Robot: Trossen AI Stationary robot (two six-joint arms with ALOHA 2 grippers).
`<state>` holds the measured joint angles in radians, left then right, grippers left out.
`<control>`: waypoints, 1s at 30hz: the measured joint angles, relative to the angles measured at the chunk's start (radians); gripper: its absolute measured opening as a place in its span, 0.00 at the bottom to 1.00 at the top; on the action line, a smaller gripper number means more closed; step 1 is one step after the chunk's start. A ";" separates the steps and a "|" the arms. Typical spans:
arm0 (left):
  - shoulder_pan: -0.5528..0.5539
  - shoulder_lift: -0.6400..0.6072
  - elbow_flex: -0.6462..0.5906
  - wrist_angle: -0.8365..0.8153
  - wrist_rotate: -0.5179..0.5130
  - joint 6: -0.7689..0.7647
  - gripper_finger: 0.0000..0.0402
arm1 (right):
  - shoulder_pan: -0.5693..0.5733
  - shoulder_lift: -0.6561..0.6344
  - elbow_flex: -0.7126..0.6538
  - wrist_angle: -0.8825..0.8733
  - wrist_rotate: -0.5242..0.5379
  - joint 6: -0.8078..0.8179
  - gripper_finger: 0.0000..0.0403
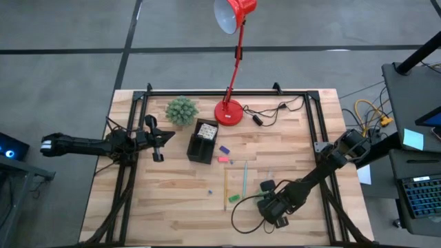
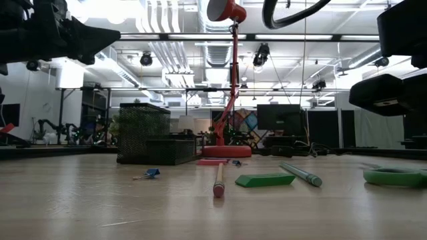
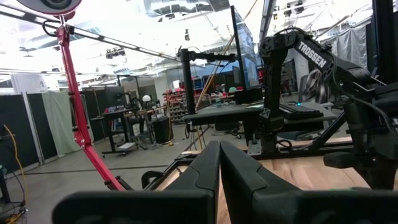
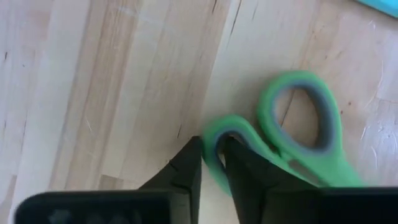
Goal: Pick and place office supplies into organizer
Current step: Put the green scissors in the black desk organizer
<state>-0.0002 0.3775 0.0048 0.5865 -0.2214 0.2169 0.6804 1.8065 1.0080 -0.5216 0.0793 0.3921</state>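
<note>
The right gripper (image 4: 211, 171) is seen low right of centre in the high view, nearly closed on a handle loop of the scissors (image 4: 298, 134) — one pair, one pencil (image 1: 225, 187), one pen (image 1: 244, 178). The organizer (image 1: 201, 141) lies up-left, nearer the closed, empty left gripper (image 1: 158, 139).

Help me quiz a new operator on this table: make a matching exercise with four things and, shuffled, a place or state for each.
Things
1. green-handled scissors
2. black organizer
3. red lamp
4. yellow pencil

Places or states
a. base on the table, head hanging out past the back edge
b. lying flat alongside the green pen
c. one handle loop's rim between the right arm's jaws
d. standing near the spiky green plant

Pairs: 1-c, 2-d, 3-a, 4-b
</note>
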 joint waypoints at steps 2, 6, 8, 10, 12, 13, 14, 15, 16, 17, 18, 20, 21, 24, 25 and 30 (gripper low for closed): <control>0.000 0.000 0.000 0.001 0.000 0.000 0.00 | 0.000 0.000 0.000 0.001 0.000 0.000 0.12; 0.000 0.000 0.000 0.002 0.000 0.000 0.00 | 0.000 0.000 0.000 0.001 0.000 0.000 0.06; 0.000 0.000 0.000 0.003 0.000 0.000 0.00 | 0.000 0.000 0.000 0.003 0.001 0.000 0.05; 0.000 0.000 0.000 0.004 0.000 0.000 0.00 | 0.000 0.000 0.000 0.005 0.001 0.000 0.04; 0.000 0.000 0.000 0.005 0.000 0.000 0.00 | 0.000 0.001 0.000 0.006 0.001 0.000 0.04; 0.000 0.000 0.000 0.005 0.000 0.000 0.00 | 0.000 0.001 0.000 0.007 0.001 0.000 0.04; 0.000 0.000 0.000 0.005 0.000 0.000 0.00 | 0.000 0.001 0.000 0.008 0.001 0.000 0.04; 0.000 0.000 0.000 0.005 0.000 0.000 0.00 | 0.000 0.001 0.000 0.008 0.001 0.000 0.04; 0.000 0.000 0.000 0.005 0.000 0.000 0.00 | 0.000 0.001 0.000 0.009 0.001 0.000 0.04; 0.000 0.000 0.000 0.005 0.000 0.000 0.00 | 0.000 0.001 0.000 0.009 0.001 0.000 0.04; 0.000 0.000 0.000 0.005 0.000 0.000 0.00 | 0.000 0.001 0.000 0.010 0.001 0.000 0.04; 0.000 0.000 0.000 0.005 0.000 0.000 0.00 | 0.000 0.001 0.000 0.011 0.001 0.000 0.04; 0.000 0.000 0.000 0.005 0.000 0.000 0.00 | 0.000 0.001 -0.001 0.011 0.001 0.000 0.04; 0.000 0.000 0.000 0.005 0.000 0.000 0.00 | 0.000 0.001 -0.001 0.013 0.001 0.000 0.04; 0.000 0.000 0.000 0.005 0.000 0.000 0.00 | 0.000 0.001 -0.001 0.013 0.001 0.000 0.04; 0.000 0.000 0.000 0.005 0.000 0.000 0.00 | 0.000 0.001 -0.001 0.014 0.001 0.000 0.04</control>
<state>-0.0006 0.3775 0.0048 0.5911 -0.2214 0.2169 0.6800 1.8072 1.0073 -0.5072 0.0799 0.3923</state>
